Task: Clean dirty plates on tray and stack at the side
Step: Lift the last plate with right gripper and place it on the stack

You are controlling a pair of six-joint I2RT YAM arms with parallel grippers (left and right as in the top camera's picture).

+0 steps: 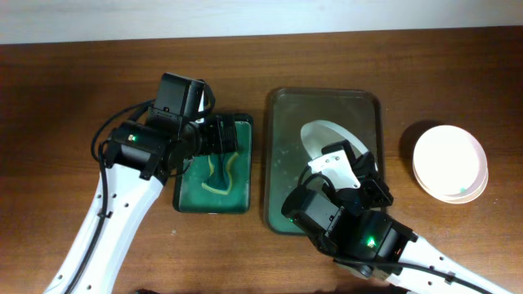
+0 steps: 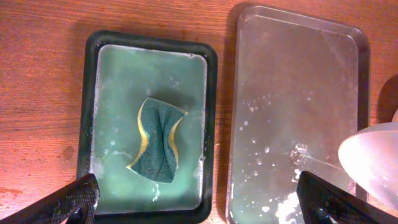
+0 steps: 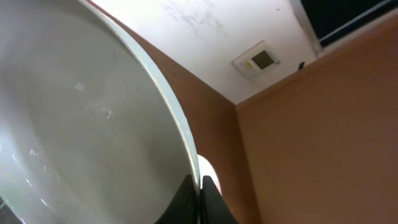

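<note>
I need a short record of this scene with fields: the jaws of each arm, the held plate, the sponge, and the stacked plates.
left jaws: open, empty, above the small green rectangular tray
right jaws: shut on the rim of a round white plate
held plate: tilted, over the large dark olive-grey rectangular tray
sponge: green-and-yellow sponge, lying bent inside the green tray, not gripped
stack: white plates on the wooden table, to the right of the dark tray; their number cannot be told
</note>
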